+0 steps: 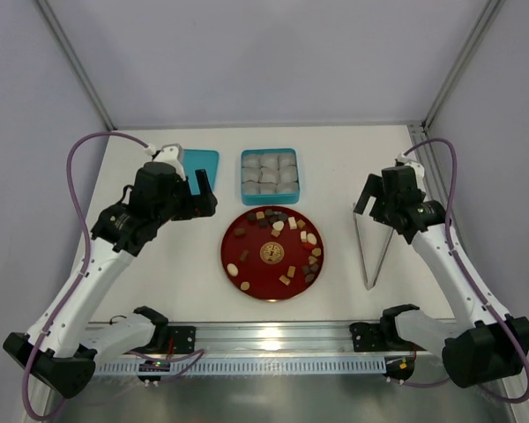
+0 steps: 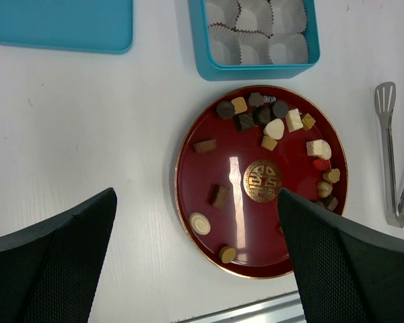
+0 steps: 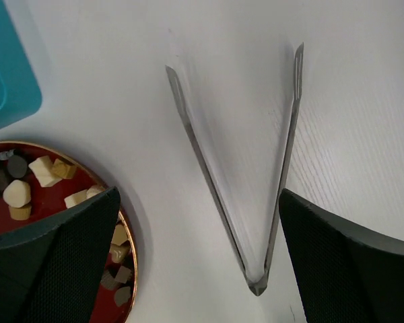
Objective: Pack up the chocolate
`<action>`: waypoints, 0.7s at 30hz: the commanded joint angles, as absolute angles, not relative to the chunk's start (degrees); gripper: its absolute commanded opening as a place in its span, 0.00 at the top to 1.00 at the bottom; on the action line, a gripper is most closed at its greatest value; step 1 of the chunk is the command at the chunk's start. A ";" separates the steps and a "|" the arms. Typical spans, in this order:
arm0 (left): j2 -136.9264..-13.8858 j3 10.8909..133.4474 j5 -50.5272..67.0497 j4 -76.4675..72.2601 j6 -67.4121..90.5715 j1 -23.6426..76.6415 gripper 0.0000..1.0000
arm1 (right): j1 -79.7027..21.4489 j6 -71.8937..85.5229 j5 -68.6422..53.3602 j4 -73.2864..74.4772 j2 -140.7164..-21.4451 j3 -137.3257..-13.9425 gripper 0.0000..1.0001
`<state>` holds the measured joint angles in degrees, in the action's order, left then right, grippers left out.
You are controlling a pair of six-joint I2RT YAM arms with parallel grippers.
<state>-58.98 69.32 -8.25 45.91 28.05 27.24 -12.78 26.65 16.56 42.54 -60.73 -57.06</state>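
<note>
One round red lacquer plate [image 1: 254,264], roughly twenty small chocolate pieces [image 2: 275,128], one teal square tin [image 1: 269,151], nine white crinkled paper cups [image 1: 269,174], one teal lid [image 1: 201,163], one steel tongs [image 2: 385,97] were counted.

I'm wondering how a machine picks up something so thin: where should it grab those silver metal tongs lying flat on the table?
The silver metal tongs lie flat in a V, so come straight down from above, probably with the right gripper, which hovers open over them. Straddle both arms nearer the joined end, where they sit closest together and should fit between the fingers.
</note>
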 commanded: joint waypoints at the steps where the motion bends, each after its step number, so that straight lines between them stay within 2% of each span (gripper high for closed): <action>1: -58.89 68.91 -5.54 43.86 27.77 26.98 0.00 | -8.71 26.01 11.61 43.16 -62.22 -53.81 0.00; 11: -59.15 69.34 -3.87 43.68 26.37 26.98 0.00 | -6.06 31.02 5.98 38.33 -66.00 -44.57 0.00; 21: -58.45 68.82 -3.87 43.68 26.37 26.98 0.01 | -6.06 34.01 9.49 36.65 -67.85 -40.08 0.00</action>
<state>-59.37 69.08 -4.64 45.69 27.33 27.24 -6.26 32.18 7.60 38.61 -68.38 -39.75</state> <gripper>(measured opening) 0.996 0.996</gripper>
